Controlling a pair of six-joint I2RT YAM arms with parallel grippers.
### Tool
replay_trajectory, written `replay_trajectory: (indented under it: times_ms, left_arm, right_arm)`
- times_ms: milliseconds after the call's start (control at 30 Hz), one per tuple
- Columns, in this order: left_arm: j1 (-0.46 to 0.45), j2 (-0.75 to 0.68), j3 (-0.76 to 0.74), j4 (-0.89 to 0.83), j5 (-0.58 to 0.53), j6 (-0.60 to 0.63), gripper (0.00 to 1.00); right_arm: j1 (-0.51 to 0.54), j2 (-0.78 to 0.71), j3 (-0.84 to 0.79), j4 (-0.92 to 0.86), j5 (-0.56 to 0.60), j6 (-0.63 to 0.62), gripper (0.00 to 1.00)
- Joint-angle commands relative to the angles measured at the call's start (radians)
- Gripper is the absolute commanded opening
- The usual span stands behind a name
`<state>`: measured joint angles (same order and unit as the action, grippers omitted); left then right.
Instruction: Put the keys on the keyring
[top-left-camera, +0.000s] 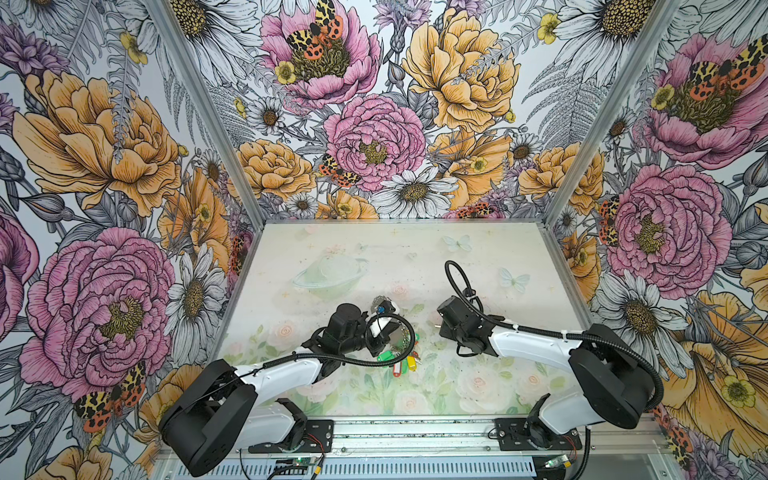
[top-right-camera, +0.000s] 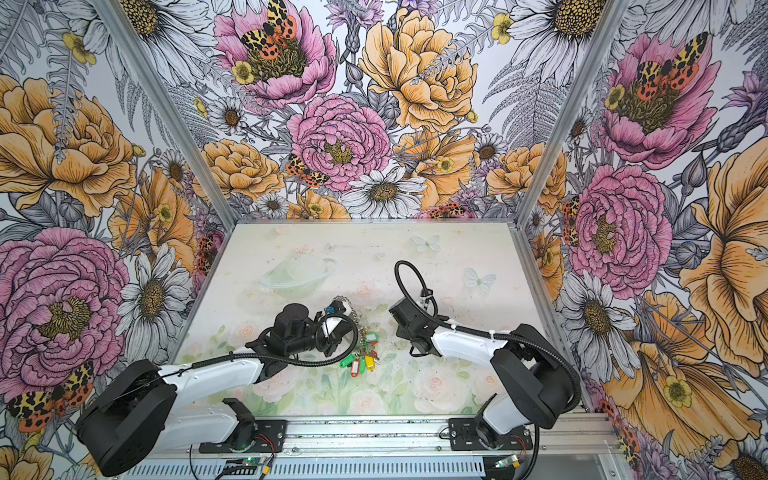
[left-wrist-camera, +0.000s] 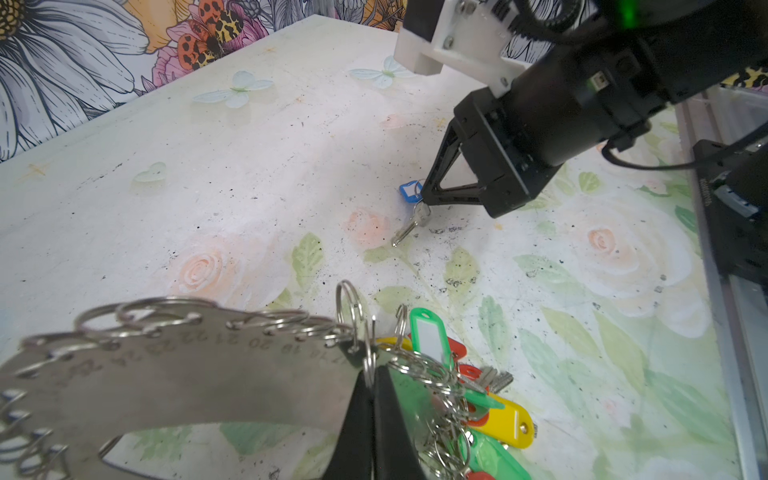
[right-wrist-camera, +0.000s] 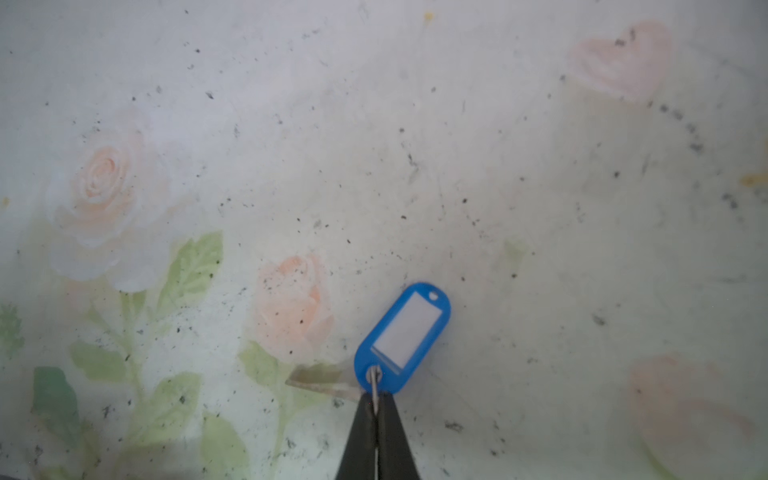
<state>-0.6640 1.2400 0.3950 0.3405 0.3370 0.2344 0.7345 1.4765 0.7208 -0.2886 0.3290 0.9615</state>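
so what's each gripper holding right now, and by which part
Right gripper: the keys, pinched by their small wire ring. Left gripper: the keyring, gripped on its flat band.

Stamped numbers run along the flat metal band of the keyring (left-wrist-camera: 174, 374), shown close up in the left wrist view: 22, 21 and 20 read clearly, while the neighbouring figures on either side are too blurred to make out. The white label on the blue tag of the keys (right-wrist-camera: 402, 337) is blank, as is the white label on a green tag (left-wrist-camera: 430, 336).
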Motion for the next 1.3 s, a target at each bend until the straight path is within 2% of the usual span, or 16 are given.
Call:
replay_trajectory:
  times_ms: [0,67,133,233,400,667,933,1267]
  left_arm:
    - [-0.005,-0.007,0.022,0.019,0.041,0.016,0.0]
    - [-0.005,-0.011,0.019,0.019,0.06,0.017,0.0]
    - [-0.005,-0.01,0.02,0.019,0.093,0.019,0.0]
    - [-0.006,-0.004,0.021,0.018,0.145,0.021,0.0]
    - [0.004,-0.002,0.022,0.018,0.205,0.015,0.0]
    - [0.017,0.037,0.058,-0.006,0.282,-0.025,0.0]
    - [0.024,0.061,0.078,-0.025,0.341,-0.047,0.0]
    - [0.024,0.099,0.104,-0.054,0.378,-0.05,0.0]
  right_arm:
    - [0.002,-0.05,0.048,-0.014,0.054,-0.266,0.0]
    - [0.0,-0.06,0.063,-0.011,0.026,-0.433,0.0]
    - [0.001,-0.069,0.076,-0.01,-0.054,-0.599,0.0]
    - [0.001,-0.112,0.069,-0.003,-0.182,-0.763,0.0]
    - [0.002,-0.226,0.003,0.055,-0.34,-0.909,0.0]
    - [0.009,-0.35,-0.141,0.235,-0.55,-1.053,0.0]
    - [0.028,-0.367,-0.238,0.424,-0.605,-1.166,0.0]
    - [0.103,-0.369,-0.269,0.505,-0.49,-1.258,0.0]
